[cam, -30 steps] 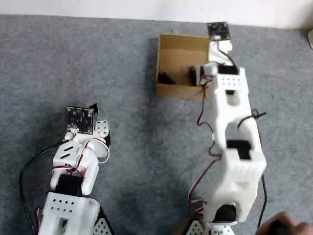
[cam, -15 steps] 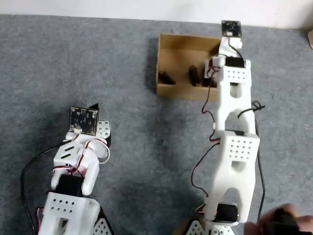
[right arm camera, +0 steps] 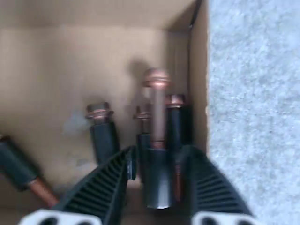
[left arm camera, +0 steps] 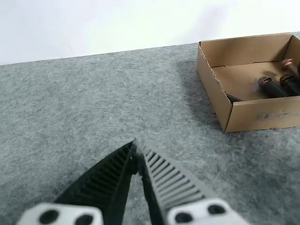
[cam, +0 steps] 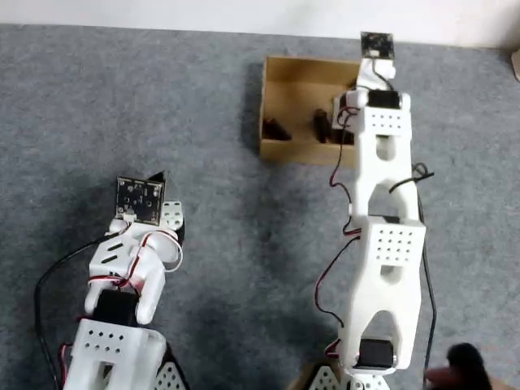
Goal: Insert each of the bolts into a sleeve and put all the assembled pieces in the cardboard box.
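Observation:
The cardboard box (cam: 281, 151) stands at the table's far side, and several black sleeves with copper bolts (cam: 276, 128) lie inside it. My right gripper (cam: 344, 120) hangs inside the box's right end. It is open (right arm camera: 159, 153), and one assembled piece (right arm camera: 156, 112) sits between its fingers, on top of two others beside the box wall (right arm camera: 198, 84). More assembled pieces (right arm camera: 104, 133) lie on the box floor. My left gripper (cam: 161, 177) hangs high over the felt at the near left. It is shut (left arm camera: 137, 149) and empty, well short of the box (left arm camera: 262, 115).
Grey felt (cam: 211, 97) covers the whole table, with open room between the two arms and left of the box. The felt ends at a white wall (left arm camera: 93, 23) just behind the box.
The right arm stretched out from a bent pose and carried its gripper deeper into the box's right end, then shifted slightly left. The left arm barely moved.

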